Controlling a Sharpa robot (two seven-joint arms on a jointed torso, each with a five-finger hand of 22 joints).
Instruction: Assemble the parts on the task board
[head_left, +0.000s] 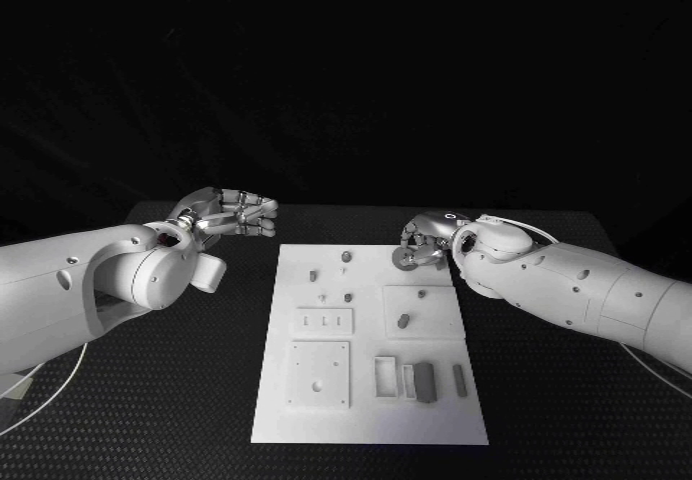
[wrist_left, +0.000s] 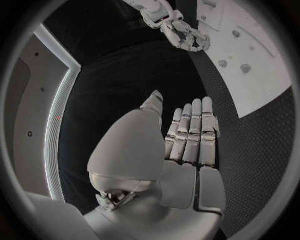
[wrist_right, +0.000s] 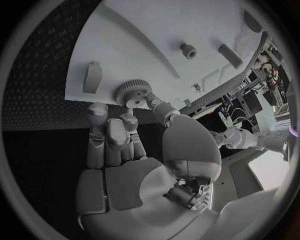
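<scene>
Here, the right hand (head_left: 424, 245) is low over the task board (head_left: 369, 420) at its far right corner, pinching a small toothed gear (wrist_right: 132, 92) between thumb and fingertips (wrist_right: 129, 119); the right wrist view shows the gear's ridged rim and raised hub resting on the white surface. Across the black table (head_left: 173, 400), the left hand (head_left: 228, 216) sits off the board's far left corner, fingers extended side by side and apart from everything, holding nothing.

Several grey parts stand or lie on the board: a short peg (head_left: 348, 257) near the far edge, a tilted piece (head_left: 402, 321) in the middle right, and a row of upright blocks (head_left: 420, 381) toward the near right corner.

The step in hand looks to be seating the gear on its mount. Done well, that likely means keeping the gear level, lining its hub over the target before lowering, and easing the pinch only once it rests squarely. Which post or hole it belongs on cannot be told from here. A tilted approach risks jamming, so a slow, vertical descent seems wise.
</scene>
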